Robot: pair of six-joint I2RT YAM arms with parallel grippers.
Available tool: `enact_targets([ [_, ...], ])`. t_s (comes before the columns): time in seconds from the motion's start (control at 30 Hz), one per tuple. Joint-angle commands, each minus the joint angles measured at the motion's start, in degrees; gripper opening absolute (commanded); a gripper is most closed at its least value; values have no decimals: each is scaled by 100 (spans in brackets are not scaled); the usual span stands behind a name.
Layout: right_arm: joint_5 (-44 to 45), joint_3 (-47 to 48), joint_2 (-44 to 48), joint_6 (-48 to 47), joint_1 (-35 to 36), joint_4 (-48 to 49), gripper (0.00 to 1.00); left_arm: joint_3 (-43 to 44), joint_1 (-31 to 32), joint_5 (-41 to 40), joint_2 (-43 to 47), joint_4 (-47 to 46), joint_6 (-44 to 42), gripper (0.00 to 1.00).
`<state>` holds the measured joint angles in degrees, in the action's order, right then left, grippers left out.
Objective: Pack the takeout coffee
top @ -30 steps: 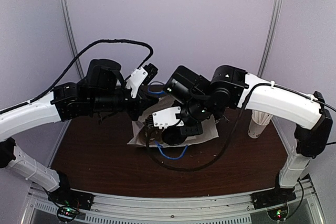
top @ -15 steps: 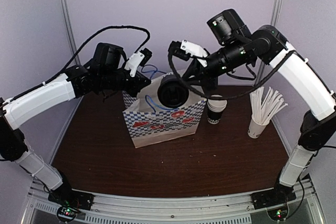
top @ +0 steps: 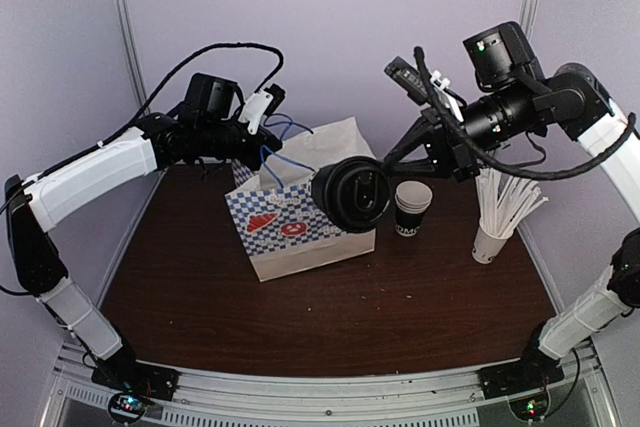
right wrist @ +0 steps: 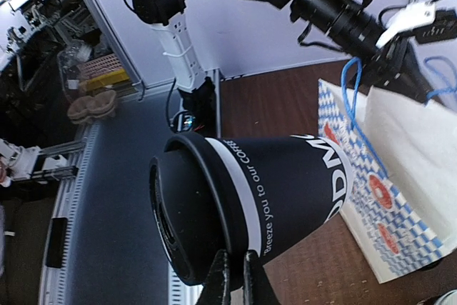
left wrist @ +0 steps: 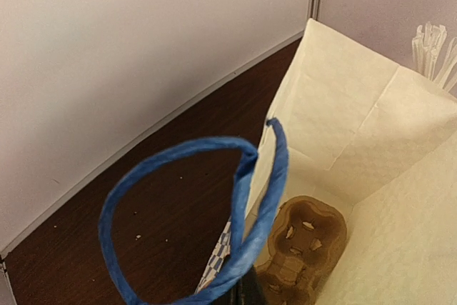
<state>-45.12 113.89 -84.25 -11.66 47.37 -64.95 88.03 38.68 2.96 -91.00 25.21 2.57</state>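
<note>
Right pincer is pinching cup by the lid rim, holding it tipped sideways in the air at the bag's right end, left of the cup stack. Left pincer is clamping the blue handle. Cup is looking light, thin-walled, dentable; lid is probably risking popping loose; rim seems the stiffest hold.

Checkered bag w/ cardboard carrier inside; cup stack & straw cup nearby.

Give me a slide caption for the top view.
Right gripper holds the lidded coffee cup sideways beside the checkered bag; left gripper holds its blue handle.
</note>
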Motion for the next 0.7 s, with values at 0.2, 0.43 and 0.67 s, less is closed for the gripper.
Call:
enact_targets([
  [0.2, -1268, -2877, 248, 997, -141, 1124, 3, 197, -36, 168, -26, -244, 94, 0],
  [0.43, -1300, -3570, -325, 874, -136, 1197, 3, 37, -36, 97, 124, -254, 65, 0],
  [0.67, -14, -3421, -864, 490, -141, 893, 1, 45, -36, 178, 218, -236, 63, 0],
])
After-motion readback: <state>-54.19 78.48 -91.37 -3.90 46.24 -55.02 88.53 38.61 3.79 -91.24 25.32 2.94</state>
